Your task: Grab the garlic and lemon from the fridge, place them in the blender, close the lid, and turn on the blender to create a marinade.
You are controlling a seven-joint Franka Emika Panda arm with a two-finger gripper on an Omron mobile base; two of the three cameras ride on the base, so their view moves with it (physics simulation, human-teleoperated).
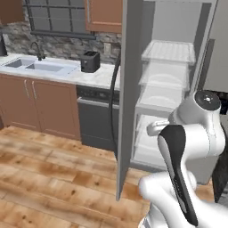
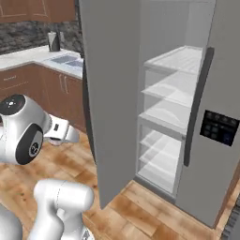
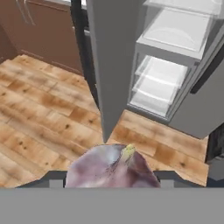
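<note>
In the hand view my gripper [image 3: 111, 177] is shut on the garlic [image 3: 109, 168], a pale pinkish-purple bulb with a yellowish tip that sits between the two dark fingertips [image 3: 54, 177]. I hold it above the wooden floor, a short way in front of the fridge [image 3: 113, 65]. The fridge [image 1: 133, 89] [image 2: 108, 93] stands open, its grey door swung out toward me. Its white shelves [image 1: 164, 80] [image 2: 173, 93] look bare. The lemon and the lid are out of view. A dark jar-like thing [image 2: 54, 41] stands by the sink; I cannot tell whether it is the blender.
Left of the fridge runs a counter with a sink [image 1: 38, 67] and a black toaster [image 1: 90, 61]. Brown cabinets and a dark dishwasher [image 1: 95, 120] sit below it. The open fridge door [image 3: 109, 87] juts into the floor space. The other fridge door [image 2: 211, 126] is closed.
</note>
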